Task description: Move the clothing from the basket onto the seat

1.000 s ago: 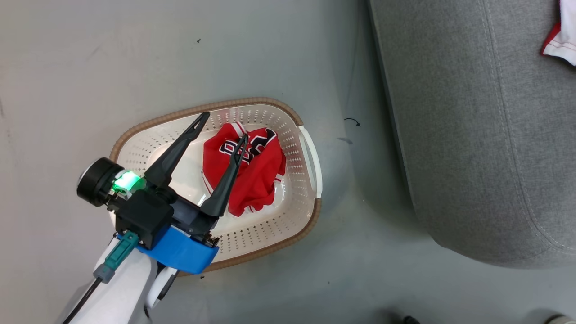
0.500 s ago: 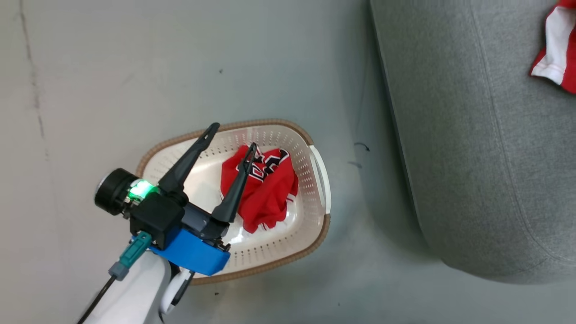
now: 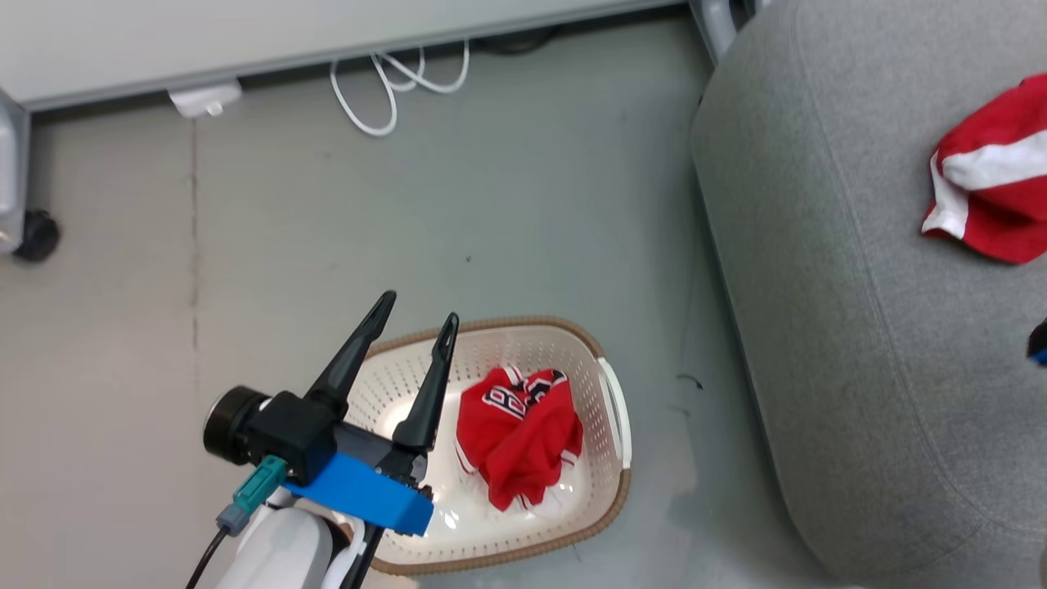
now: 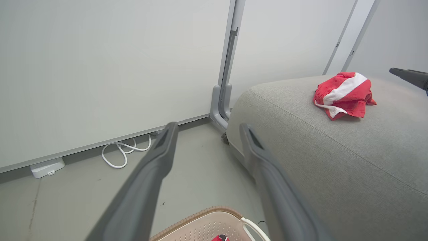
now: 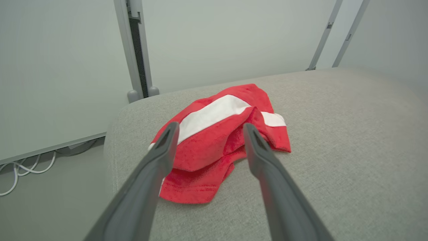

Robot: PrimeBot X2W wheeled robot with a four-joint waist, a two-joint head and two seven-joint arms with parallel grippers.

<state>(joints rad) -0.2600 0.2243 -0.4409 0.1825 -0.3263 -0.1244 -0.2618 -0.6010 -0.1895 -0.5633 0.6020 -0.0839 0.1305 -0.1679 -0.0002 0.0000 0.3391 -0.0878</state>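
The red clothing with black-and-white lettering [image 3: 519,442] lies crumpled in the cream basket [image 3: 609,499] on the floor. My left gripper [image 3: 417,309] is open and empty over the basket's left far rim, just left of that garment. In the left wrist view the left gripper [image 4: 209,125] points at the wall, with the basket rim [image 4: 200,214] below. The red clothing with a broad white stripe [image 3: 990,188] lies on the grey seat [image 3: 859,327]. My right gripper [image 5: 210,126] is open on the near side of this striped garment [image 5: 217,134], pointing level towards it, with nothing held. One of its fingers [image 4: 409,75] shows beside the garment.
White cables [image 3: 393,90] and a white adapter [image 3: 204,100] lie along the wall base. A black caster [image 3: 33,236] stands at far left. A grey post [image 4: 222,100] rises by the seat's far corner. Grey floor separates basket and seat.
The head camera has swung, bringing wall, cables and more of the seat into view. My left gripper's fingers now stand left of the lettered garment instead of over it.
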